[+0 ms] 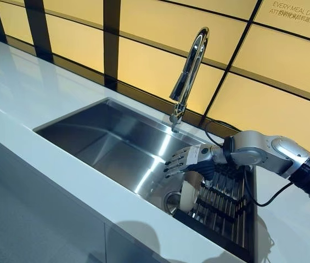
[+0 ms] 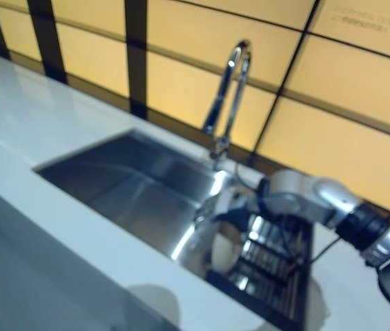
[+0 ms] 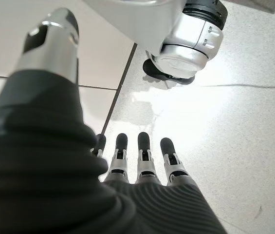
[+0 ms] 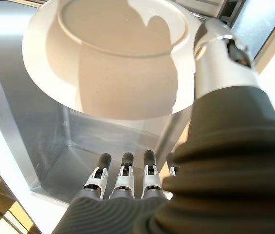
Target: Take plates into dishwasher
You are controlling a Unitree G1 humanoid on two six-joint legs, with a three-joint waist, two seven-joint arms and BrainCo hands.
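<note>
Right hand hovered open-fingered, holding nothing, over the plate standing in the rack at the sink's right end; nothing lifted, dishwasher unseen, task barely begun.

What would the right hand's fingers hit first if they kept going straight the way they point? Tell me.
Judging by the eye views, the right hand points across the sink, fingers straight. They would likely meet the steel sink floor first; the plate stands beside the palm, not ahead. Depth is uncertain.
</note>
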